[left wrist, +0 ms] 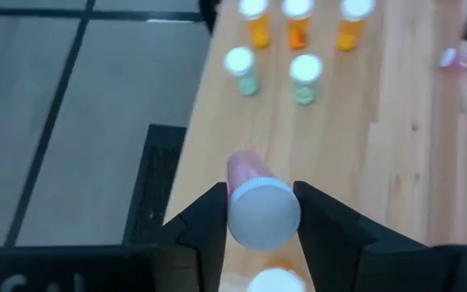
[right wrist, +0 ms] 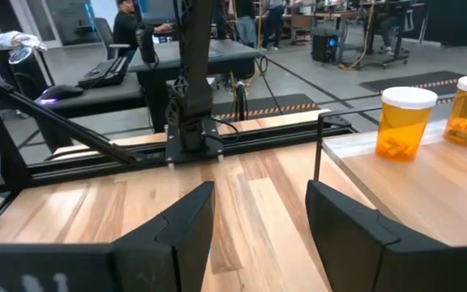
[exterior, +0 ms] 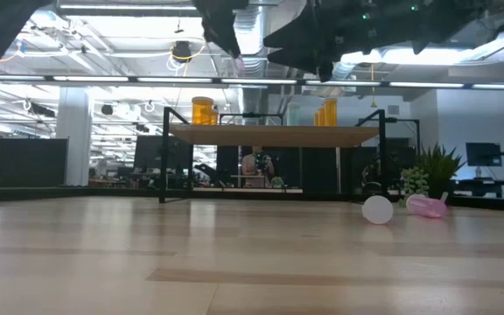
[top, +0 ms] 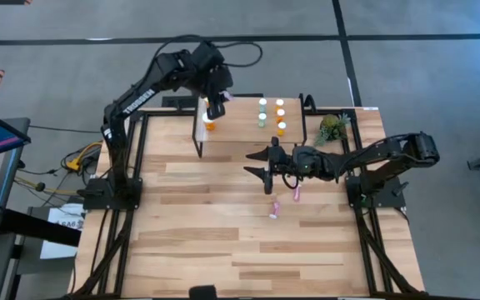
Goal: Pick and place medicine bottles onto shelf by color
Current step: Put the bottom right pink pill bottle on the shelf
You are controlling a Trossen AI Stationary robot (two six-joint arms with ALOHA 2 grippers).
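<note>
My left gripper (left wrist: pixel 259 217) is squeezing a pink bottle (left wrist: pixel 258 203) by its white cap, up over the shelf (top: pixel 240 125). Just under it an orange bottle (top: pixel 209 125) is standing. Farther out, green bottles (left wrist: pixel 242 70) and more orange ones are standing. My right gripper (right wrist: pixel 258 223) is hanging open, holding nothing. Near it, two pink bottles (top: pixel 297 195) are lying on the table (top: pixel 223 242).
</note>
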